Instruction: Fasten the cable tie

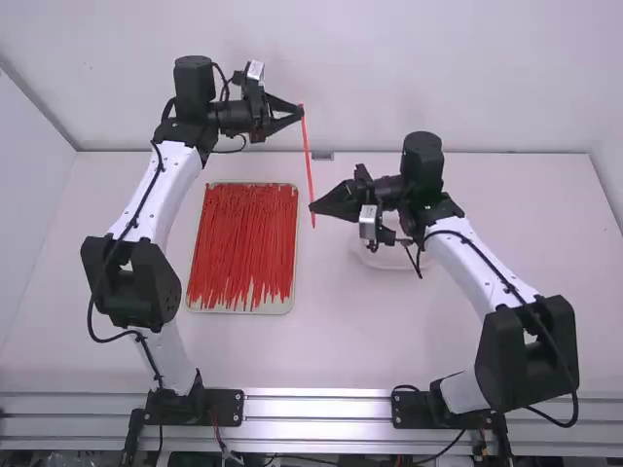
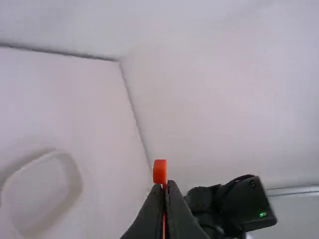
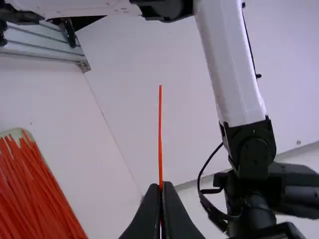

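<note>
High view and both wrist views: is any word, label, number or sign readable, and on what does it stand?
No text can be read anywhere.
No print on the cable tie, which is held by the left claw and the right claw.
No label on the tray of red ties.
No legible lettering on the black unit, which has a green light.

You've got loads of open counter (image 1: 545, 214) out right and down near the bases. Left-middle is taken by the tray (image 1: 239, 310) piled with red ties (image 1: 243, 243), and a white dish (image 1: 387, 261) sits under the right arm. The raised cable tie (image 1: 308, 165), pinched between left claw (image 1: 298, 111) and right claw (image 1: 312, 205), bars the air by the tray's right edge.
</note>
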Controlling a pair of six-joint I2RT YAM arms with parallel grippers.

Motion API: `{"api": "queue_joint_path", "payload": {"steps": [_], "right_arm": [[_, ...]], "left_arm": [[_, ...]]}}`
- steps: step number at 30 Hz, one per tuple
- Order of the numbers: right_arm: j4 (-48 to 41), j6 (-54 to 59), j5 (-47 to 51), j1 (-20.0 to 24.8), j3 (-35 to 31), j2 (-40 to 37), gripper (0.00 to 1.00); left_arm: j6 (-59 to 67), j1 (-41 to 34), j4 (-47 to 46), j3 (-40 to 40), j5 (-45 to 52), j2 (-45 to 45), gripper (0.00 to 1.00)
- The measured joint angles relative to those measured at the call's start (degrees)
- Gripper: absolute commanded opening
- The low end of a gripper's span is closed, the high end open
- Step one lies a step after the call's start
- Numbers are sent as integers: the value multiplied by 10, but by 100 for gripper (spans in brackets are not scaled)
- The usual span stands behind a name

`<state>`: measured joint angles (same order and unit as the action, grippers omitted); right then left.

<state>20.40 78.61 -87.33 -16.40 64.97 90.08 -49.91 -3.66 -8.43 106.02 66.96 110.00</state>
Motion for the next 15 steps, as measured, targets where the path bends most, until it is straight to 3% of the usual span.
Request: {"api": "queue_joint_path", "payload": {"steps": [9, 15], "right_arm": [[0, -144, 1, 9, 0, 0, 0], [0, -236, 1, 9, 0, 0, 2]], "left_arm": [[231, -5, -11, -3, -12, 0, 2], [321, -27, 71, -45, -12, 0, 2]]}}
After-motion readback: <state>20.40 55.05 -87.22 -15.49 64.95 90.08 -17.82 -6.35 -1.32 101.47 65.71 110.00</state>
